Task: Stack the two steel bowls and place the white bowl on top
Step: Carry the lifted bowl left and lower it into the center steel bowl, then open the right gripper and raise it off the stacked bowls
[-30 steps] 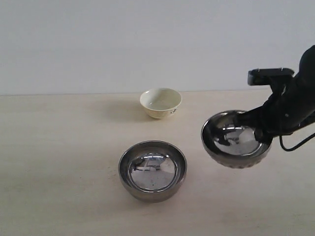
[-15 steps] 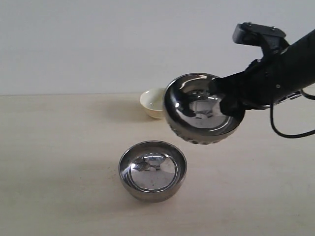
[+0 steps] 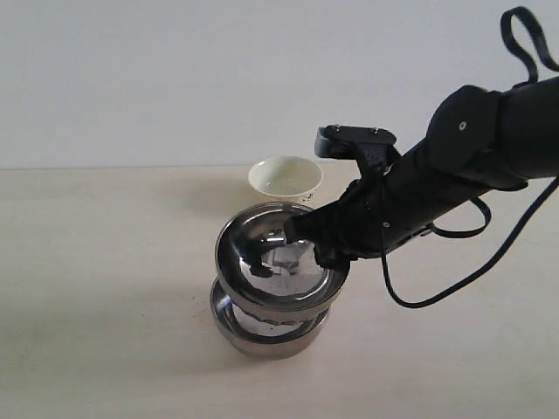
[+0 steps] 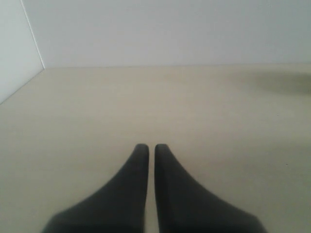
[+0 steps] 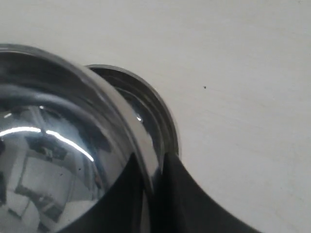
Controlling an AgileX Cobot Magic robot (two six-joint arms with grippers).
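1. Exterior view: the right gripper point(image 3: 304, 243) pinches the rim of the upper steel bowl point(image 3: 262, 301). That bowl sits tilted directly over the lower steel bowl point(image 3: 266, 339) and appears not fully nested. The white bowl point(image 3: 284, 175) stands just behind the stack, nearer the right arm.
2. Left wrist view: the left gripper point(image 4: 147, 147) has its fingers all but together, holding nothing, above the table point(image 4: 204, 107).
3. Right wrist view: the jaws clamp the upper rim, and the lower steel bowl's rim shows just beyond.

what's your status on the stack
Right gripper shut on top steel bowl, tilted over bottom steel bowl, not seated. Left gripper shut, empty. White bowl behind, untouched; nothing in the way.
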